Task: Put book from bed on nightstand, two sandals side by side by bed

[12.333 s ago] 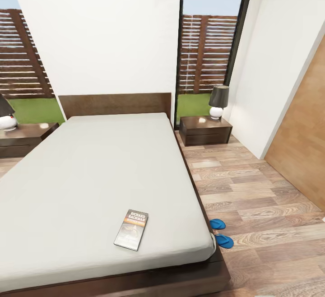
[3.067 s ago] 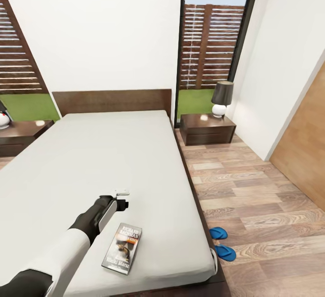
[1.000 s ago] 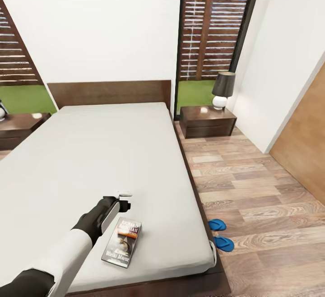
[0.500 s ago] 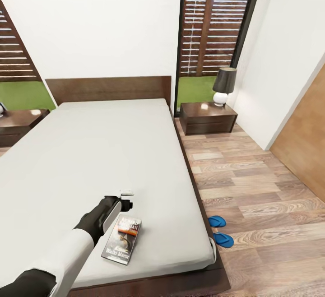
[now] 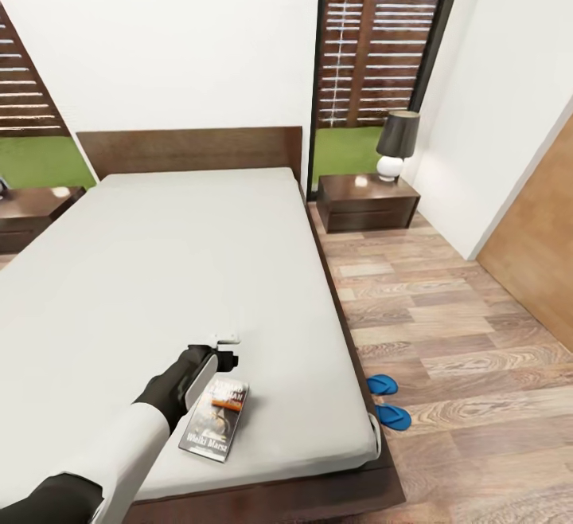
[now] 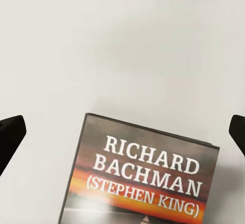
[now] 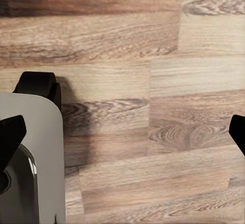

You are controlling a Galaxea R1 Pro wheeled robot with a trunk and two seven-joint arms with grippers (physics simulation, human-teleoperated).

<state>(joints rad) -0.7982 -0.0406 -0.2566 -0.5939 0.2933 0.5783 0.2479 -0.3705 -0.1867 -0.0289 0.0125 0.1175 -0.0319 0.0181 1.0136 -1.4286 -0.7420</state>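
Observation:
The book lies flat on the pale-grey mattress of the bed, near its foot end and right side. In the left wrist view the book's "Richard Bachman" cover sits just below the open left gripper. From the head view my left gripper hovers over the book's far end, its dark fingertips wide apart with nothing between them. Two blue sandals lie on the floor beside the bed's right edge. The right gripper is open above bare floor. A nightstand stands right of the headboard, another nightstand left.
A black-shaded lamp stands on the right nightstand. Wood-plank floor runs along the bed's right side to a brown door. The robot's grey base shows beside the right gripper.
The head camera has shifted, sliding the room upward in the picture. My left gripper stays over the book's far end, slightly closer than a second ago. The book and sandals have not moved.

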